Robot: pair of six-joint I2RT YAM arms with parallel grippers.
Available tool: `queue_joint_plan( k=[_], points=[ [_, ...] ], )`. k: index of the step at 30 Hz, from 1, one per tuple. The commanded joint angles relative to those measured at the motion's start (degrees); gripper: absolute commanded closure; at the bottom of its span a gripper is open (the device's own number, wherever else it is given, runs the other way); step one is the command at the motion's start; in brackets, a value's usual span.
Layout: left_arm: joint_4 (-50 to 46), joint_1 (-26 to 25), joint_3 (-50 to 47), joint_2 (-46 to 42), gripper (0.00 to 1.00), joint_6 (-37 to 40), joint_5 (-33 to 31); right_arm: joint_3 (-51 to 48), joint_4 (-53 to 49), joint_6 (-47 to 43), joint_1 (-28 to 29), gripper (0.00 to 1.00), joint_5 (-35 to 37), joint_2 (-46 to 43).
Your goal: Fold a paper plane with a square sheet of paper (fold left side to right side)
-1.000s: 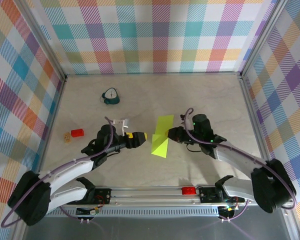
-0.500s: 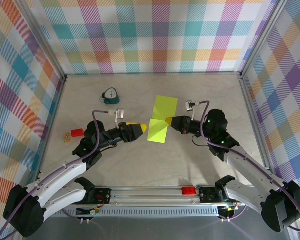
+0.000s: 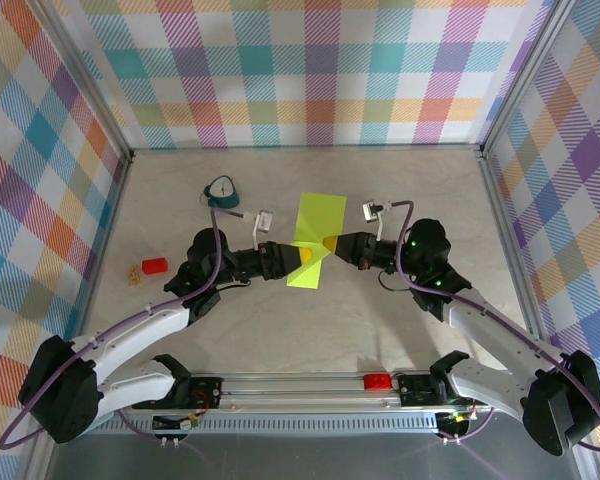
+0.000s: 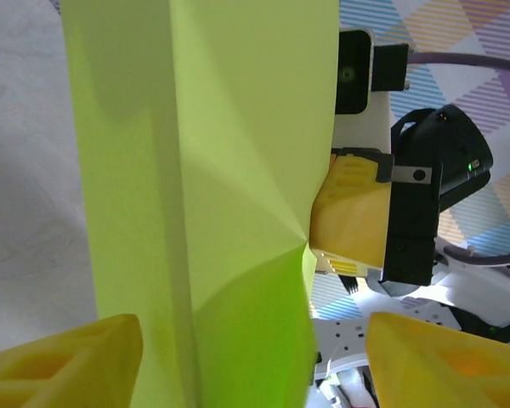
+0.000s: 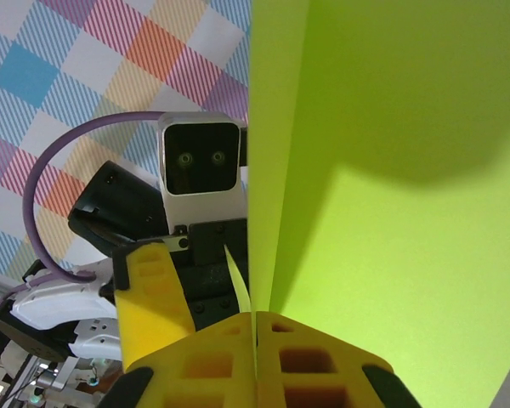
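Lime square sheet of paper point(image 3: 315, 215) is held up at mid-bench point(image 3: 420, 190), long axis near-to-far; right tool point(image 3: 328, 243) clamps its right edge, left tool point(image 3: 302, 258), jaws parted, straddles the left edge, not yet gripping.

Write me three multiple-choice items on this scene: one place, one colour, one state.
1. Where is the small teal clock from the sheet of paper?
A right of it
B left, farther back
C under it

2. What colour is the sheet?
A lime yellow-green
B white
C red

3. How is the right pincer?
A wide open
B shut on the sheet's edge
C shut, empty

1 B: top view shows it back-left.
2 A: plain in all views.
3 B: wrist view shows it closed on the paper's edge.
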Motion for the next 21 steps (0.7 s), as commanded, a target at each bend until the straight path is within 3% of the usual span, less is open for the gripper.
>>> queue_joint_plan(
  k=[1,5,12,16,21],
  points=[
    [3.86,-0.45,1.11,-0.43,0.37,-0.63,0.07,0.23,1.55,-0.06,0.28,0.91,0.16,-1.2],
    [2.71,-0.46,1.1,-1.18,0.53,-0.39,-1.31,-0.37,-0.63,-0.72,0.28,0.88,1.45,-2.68],
    [-0.13,-0.42,1.1,-2.56,0.88,0.36,-3.5,0.09,-11.32,-5.0,0.28,0.74,5.26,-6.5],
    [-5.63,-0.42,1.62,-3.94,0.95,3.03,-4.63,2.11,-24.94,-10.31,0.19,0.6,12.07,-10.37],
    [-17.86,-0.45,3.46,-4.8,1.0,9.49,-7.33,6.57,-44.45,-17.59,0.19,0.53,23.8,-12.94]
  ],
)
